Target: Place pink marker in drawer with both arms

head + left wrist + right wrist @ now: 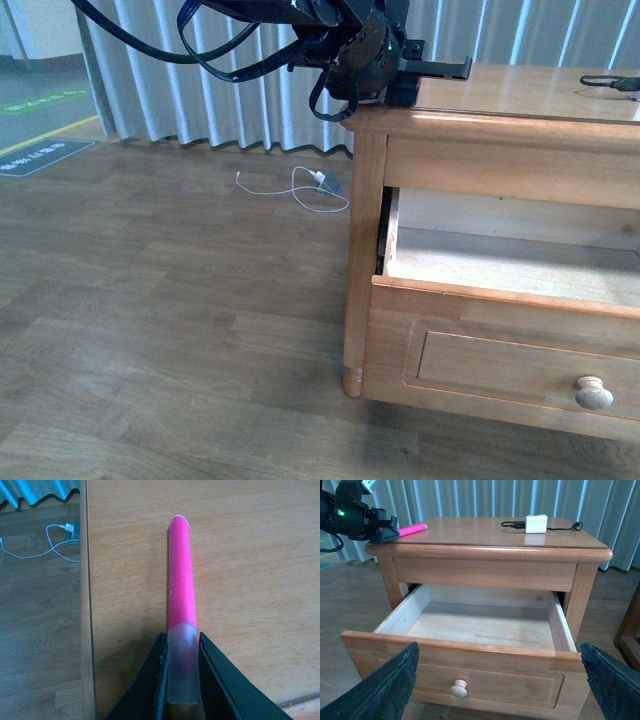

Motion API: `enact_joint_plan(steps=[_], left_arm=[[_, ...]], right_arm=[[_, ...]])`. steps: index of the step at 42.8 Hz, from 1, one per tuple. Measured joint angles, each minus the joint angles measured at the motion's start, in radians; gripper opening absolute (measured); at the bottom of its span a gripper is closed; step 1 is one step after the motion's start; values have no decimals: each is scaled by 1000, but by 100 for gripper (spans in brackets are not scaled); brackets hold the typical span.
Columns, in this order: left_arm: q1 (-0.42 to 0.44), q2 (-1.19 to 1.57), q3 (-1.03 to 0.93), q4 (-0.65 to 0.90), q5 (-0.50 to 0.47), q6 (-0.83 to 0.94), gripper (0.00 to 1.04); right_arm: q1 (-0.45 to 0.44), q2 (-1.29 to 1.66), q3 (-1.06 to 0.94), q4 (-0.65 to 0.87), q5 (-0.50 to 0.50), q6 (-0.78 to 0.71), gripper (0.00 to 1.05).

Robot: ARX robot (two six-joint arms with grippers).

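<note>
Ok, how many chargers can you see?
2. One white charger block on the dresser top; one white-cabled charger on the floor near the curtain. More may be hidden.

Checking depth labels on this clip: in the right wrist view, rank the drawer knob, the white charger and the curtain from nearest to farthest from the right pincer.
1. The drawer knob: on the front of the open drawer, just ahead of the open right pincer.
2. The white charger: up on the dresser top, toward its back edge.
3. The curtain: behind the dresser.
</note>
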State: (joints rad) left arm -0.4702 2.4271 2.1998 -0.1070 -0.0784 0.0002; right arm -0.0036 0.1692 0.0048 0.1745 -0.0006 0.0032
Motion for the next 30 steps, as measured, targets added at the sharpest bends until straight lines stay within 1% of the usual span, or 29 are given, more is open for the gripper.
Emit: enact_joint_plan(steps=[2, 8, 11, 15, 20, 22, 30], left_arm=[[0, 0, 0, 1, 0, 0, 15], [3, -14, -35, 41, -2, 0, 15], [4, -40, -87, 91, -7, 0, 15], [3, -95, -197, 179, 9, -3, 15], [3, -199, -345, 264, 48, 0, 14], [2, -265, -418, 297, 77, 2, 14], [-5, -415, -575, 343, 174, 30, 14]], right_arm=[[0, 0, 0, 0, 0, 0, 96], [0, 0, 0, 0, 0, 0, 96], [0, 0, 0, 0, 0, 0, 96], [0, 0, 0, 0, 0, 0, 96], [0, 0, 0, 0, 0, 0, 96], [0, 0, 0, 0, 0, 0, 96], [0, 0, 0, 0, 0, 0, 96]])
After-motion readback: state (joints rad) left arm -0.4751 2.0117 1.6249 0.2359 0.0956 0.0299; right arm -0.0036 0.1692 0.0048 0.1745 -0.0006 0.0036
